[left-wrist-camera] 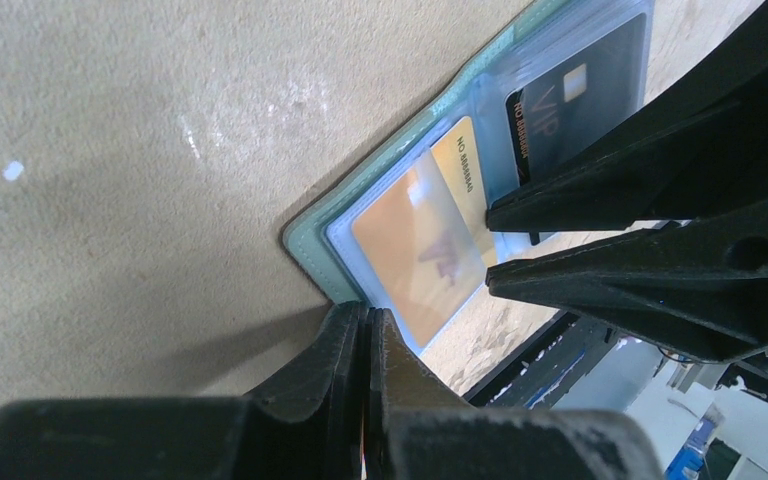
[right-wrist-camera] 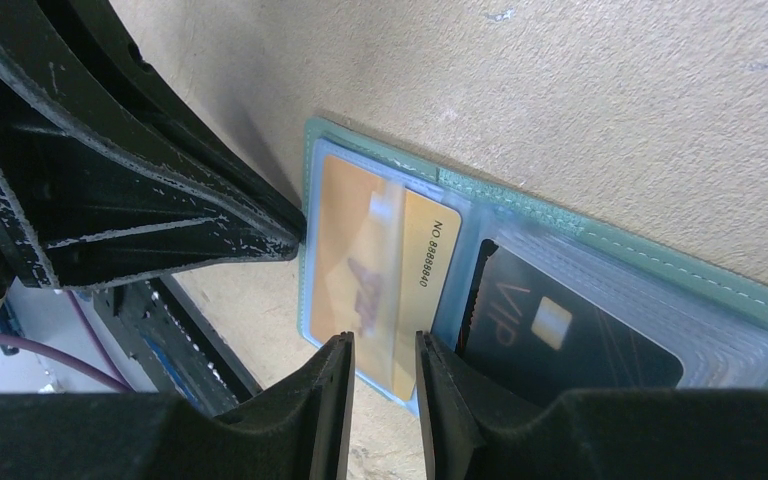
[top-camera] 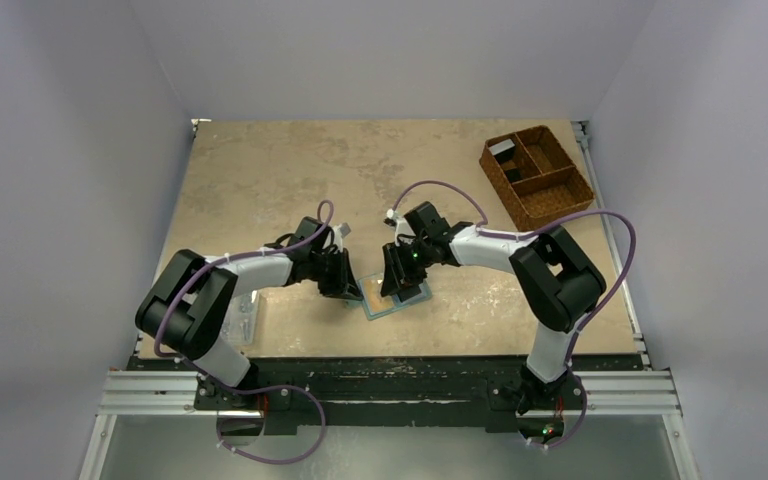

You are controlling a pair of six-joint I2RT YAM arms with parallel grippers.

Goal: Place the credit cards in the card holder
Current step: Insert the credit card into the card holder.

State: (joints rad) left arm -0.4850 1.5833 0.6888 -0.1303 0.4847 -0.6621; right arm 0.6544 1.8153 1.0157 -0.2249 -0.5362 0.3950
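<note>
The card holder [top-camera: 397,300] lies open and flat on the table, its green edge [right-wrist-camera: 660,260] and clear sleeves facing up. A gold credit card [right-wrist-camera: 360,250] sits mostly inside the left sleeve, its numbered end uncovered beside the fold. A black VIP card [right-wrist-camera: 560,335] sits in the right sleeves. My left gripper [left-wrist-camera: 365,312] is shut, its tips at the holder's corner [left-wrist-camera: 305,240], with its edge pinched between them. My right gripper [right-wrist-camera: 382,345] hovers over the gold card's near edge, jaws slightly apart and gripping nothing.
A brown woven divided basket [top-camera: 537,175] stands at the far right. A clear plastic box [top-camera: 243,320] sits under my left arm near the front edge. The table's black front rail [right-wrist-camera: 175,330] runs just beyond the holder.
</note>
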